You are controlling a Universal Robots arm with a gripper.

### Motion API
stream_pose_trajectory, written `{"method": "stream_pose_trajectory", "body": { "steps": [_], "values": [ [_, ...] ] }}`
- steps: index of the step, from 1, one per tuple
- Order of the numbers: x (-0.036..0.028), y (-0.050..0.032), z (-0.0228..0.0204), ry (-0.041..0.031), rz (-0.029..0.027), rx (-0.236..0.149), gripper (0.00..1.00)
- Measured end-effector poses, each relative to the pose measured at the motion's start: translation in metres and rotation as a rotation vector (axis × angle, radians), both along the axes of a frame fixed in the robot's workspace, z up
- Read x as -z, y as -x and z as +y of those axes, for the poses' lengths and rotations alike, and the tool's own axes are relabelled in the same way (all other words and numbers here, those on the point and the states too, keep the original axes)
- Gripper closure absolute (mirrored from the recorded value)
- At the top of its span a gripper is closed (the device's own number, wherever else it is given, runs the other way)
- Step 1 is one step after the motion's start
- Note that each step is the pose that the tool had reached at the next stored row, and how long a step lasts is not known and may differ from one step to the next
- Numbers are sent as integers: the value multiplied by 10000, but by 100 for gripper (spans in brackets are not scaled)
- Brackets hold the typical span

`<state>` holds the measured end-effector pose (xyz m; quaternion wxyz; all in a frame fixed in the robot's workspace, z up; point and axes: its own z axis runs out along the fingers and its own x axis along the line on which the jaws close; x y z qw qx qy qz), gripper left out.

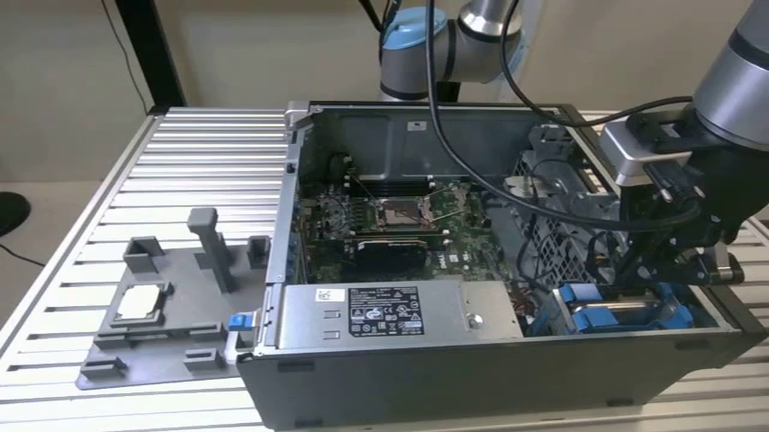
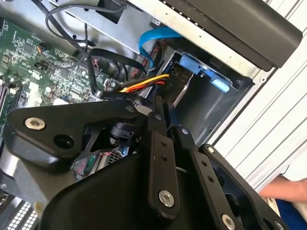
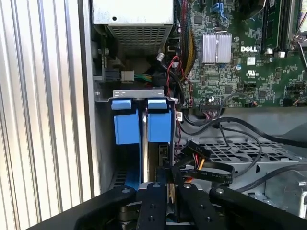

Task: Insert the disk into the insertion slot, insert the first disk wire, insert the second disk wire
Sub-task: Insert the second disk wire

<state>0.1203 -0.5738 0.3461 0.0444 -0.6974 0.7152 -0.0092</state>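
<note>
**Disk seated in bay; gripper low at the case's front corner**

Exterior view, from frame left to right. Far left: grey fixture plate (image 1: 157, 337) on the slatted table (image 1: 180, 162), lower left of frame. Centre: open computer case (image 1: 505, 360), motherboard (image 1: 397, 216) mid-frame, grey power-supply box (image 1: 391, 310) just below it. Lower right: the insertion slot (image 1: 547, 310), with the disk (image 1: 601, 315) standing in it on edge, blue carrier tabs visible. Right edge: the arm reaches down into the case, the gripper (image 1: 655, 270) just above and beside the disk.

First wrist view: the disk (image 3: 144, 143) appears as a thin silver edge between two blue tabs, centre frame, inside the insertion slot (image 3: 103, 143). The gripper (image 3: 169, 184) sits at bottom centre, its fingers (image 3: 152, 206) drawn close together; a connector with yellow and red wires (image 3: 194, 155) lies right beside the tips. Whether the tips pinch anything, I cannot tell.

Second wrist view: the gripper (image 2: 160, 112) points toward the wire bundle (image 2: 144, 85), centre frame.
</note>
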Motion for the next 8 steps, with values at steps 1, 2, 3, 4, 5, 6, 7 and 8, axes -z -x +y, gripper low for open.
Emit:
{"method": "stream_pose_trajectory", "body": {
  "steps": [1, 2, 3, 4, 5, 6, 7, 8],
  "values": [
    [4, 0, 0, 1, -3, 0, 100],
    [7, 0, 0, 0, -5, 0, 100],
    [10, 0, 0, 1, -8, 0, 100],
    [12, 0, 0, 1, -12, 0, 100],
    [15, 0, 0, 0, -17, 1, 100],
    [18, 0, 0, 0, -21, 1, 100],
    [20, 0, 0, 0, -25, 0, 100],
    [22, 0, 0, 0, -28, 0, 100]
  ]
}}
